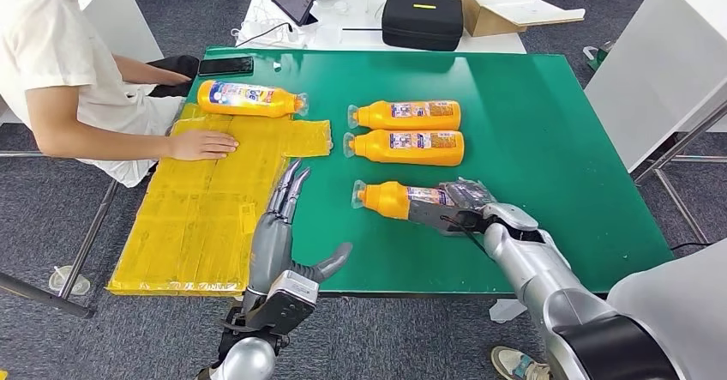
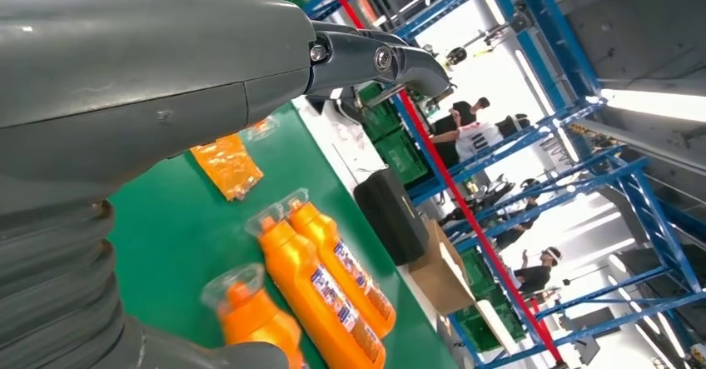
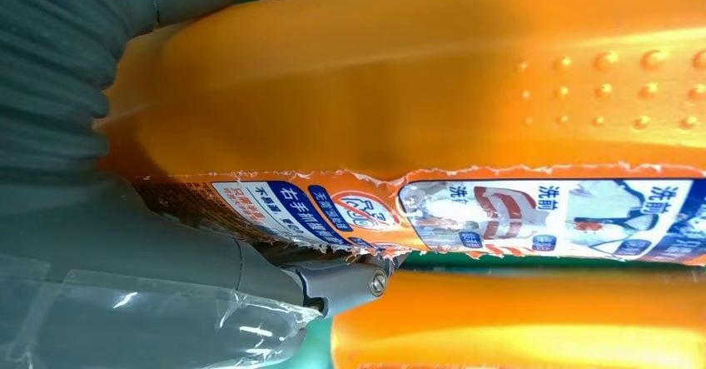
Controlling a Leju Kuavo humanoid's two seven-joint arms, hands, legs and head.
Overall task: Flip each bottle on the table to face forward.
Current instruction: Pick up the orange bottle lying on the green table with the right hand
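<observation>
Bottles lie across your green table (image 1: 549, 140): the nearest bottle (image 1: 396, 198) (cap pointing left) sits in your right hand (image 1: 459, 207), which grips its base, while your left hand (image 1: 287, 217) hovers open, well to its left.

- Glossy orange plastic bottle (image 3: 433, 77), with raised dimples and a ragged-edged printed paper label (image 3: 466, 215).
- Smooth matt green table top (image 1: 549, 140).
- Shiny, crinkled yellow plastic sheet (image 1: 206, 217), at nine o'clock on the table.
- Brushed silver metal right forearm (image 1: 536, 264); ribbed grey matt wrist cover (image 3: 50, 69).
- Matt black fabric case (image 1: 422, 20); brown cardboard box (image 1: 489, 7).
</observation>
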